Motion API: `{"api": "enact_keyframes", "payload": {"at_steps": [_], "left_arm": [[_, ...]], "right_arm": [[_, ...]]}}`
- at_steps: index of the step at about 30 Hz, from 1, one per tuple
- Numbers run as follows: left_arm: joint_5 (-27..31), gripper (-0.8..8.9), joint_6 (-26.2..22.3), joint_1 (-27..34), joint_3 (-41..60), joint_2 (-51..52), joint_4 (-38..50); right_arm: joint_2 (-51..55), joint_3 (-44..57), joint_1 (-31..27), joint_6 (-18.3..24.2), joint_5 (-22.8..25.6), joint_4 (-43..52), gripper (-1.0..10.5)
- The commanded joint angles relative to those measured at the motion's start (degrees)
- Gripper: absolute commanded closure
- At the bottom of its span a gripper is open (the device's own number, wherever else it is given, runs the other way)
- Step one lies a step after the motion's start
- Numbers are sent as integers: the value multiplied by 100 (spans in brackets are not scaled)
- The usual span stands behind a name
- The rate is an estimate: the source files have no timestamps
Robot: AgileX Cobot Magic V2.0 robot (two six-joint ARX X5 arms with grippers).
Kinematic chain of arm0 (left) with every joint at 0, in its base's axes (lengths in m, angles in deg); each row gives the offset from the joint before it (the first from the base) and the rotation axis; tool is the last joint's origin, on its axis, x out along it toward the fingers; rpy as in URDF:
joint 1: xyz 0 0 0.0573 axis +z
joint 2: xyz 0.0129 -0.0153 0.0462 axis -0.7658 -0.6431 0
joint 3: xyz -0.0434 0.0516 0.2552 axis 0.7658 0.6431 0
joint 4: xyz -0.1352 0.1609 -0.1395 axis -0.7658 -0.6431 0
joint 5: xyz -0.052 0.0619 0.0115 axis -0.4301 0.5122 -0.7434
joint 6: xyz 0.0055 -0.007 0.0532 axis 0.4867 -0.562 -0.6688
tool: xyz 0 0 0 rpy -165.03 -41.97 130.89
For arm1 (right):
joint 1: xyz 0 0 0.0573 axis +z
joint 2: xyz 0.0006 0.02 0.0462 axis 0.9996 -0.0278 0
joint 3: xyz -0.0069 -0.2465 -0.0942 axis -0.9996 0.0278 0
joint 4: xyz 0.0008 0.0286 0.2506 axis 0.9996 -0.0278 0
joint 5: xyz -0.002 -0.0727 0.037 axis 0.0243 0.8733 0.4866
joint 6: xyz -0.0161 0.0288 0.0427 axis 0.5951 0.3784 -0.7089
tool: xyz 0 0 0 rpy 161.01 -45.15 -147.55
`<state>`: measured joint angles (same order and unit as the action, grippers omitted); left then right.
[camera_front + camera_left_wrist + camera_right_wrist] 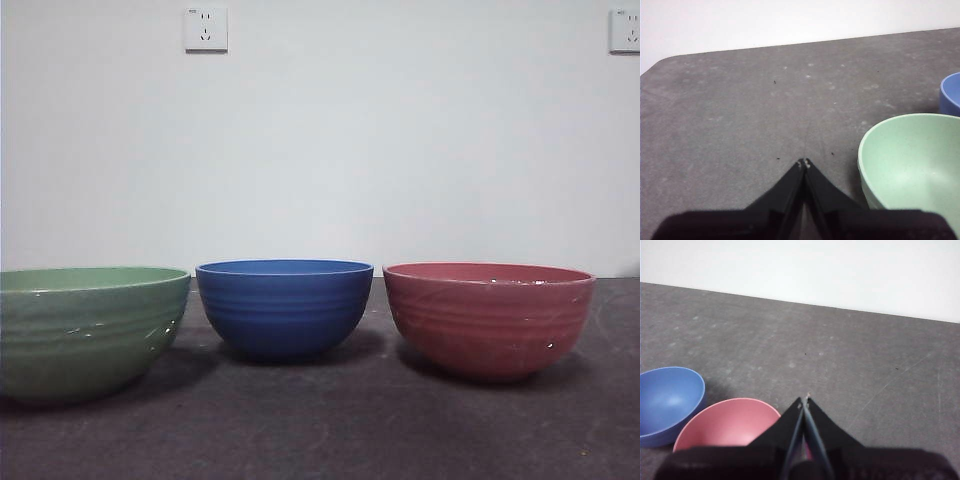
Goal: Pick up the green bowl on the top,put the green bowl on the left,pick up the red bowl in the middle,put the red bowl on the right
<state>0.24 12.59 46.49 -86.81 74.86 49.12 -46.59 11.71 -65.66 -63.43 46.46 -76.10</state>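
The green bowl [85, 328] stands upright on the table at the left, and shows in the left wrist view as the green bowl [912, 162]. The red bowl [488, 316] stands upright at the right; the right wrist view shows the red bowl [725, 424] too. My left gripper [804, 163] is shut on nothing, above bare table beside the green bowl. My right gripper [805, 399] is also shut and empty, above the table beside the red bowl. Neither arm appears in the front view.
A blue bowl [285, 306] stands upright between the other two, a little further back. The dark grey table [330, 430] runs to a white wall with two sockets [205, 29].
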Motion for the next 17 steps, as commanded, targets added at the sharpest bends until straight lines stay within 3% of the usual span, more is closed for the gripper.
{"api": "enact_keyframes", "payload": {"at_steps": [1,6,9,13,17], "left_arm": [[13,817,37,20,79,15,-24],[13,817,37,20,77,15,-24],[15,817,37,20,77,15,-24],[15,817,37,20,77,15,-24],[15,817,37,20,77,15,-24]], "right_arm": [[9,33,-13,-11,22,20,942],[404,127,-70,52,-11,-332,942],[844,616,-310,48,-68,-72,942],[1427,1617,-857,-31,-955,581,942],[1921,2594,-1257,-299,-1456,1088,942]]}}
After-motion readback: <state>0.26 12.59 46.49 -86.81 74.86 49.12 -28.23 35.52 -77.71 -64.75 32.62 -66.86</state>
